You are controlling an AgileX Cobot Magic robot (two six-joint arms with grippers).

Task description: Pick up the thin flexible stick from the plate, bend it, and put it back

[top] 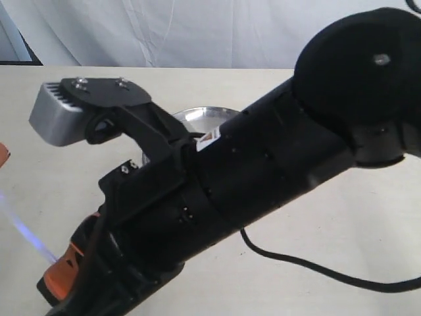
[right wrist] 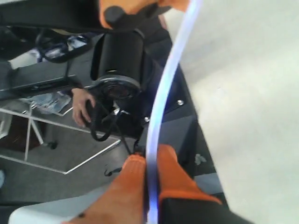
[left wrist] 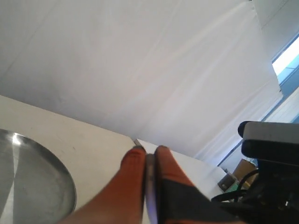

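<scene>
The thin flexible stick (right wrist: 163,93) is a bluish-white strip held off the table in a curve, gripped at both ends. My right gripper (right wrist: 150,161) is shut on one end, the strip running out between its orange fingers (right wrist: 175,175). Clamped edge-on in my shut left gripper (left wrist: 148,151) is the other end of the stick (left wrist: 150,177). In the exterior view the right arm reaches across to the lower left, its gripper (top: 62,266) beside a glowing length of stick (top: 26,234). The left gripper (top: 2,155) barely shows at the left edge. The steel plate (top: 197,118) lies behind the arm, also plate (left wrist: 32,186).
The right arm's black body (top: 263,164) and its grey wrist camera (top: 59,118) fill the middle of the exterior view. A black cable (top: 309,266) trails over the beige table (top: 368,217). A white curtain (top: 197,33) hangs behind the table.
</scene>
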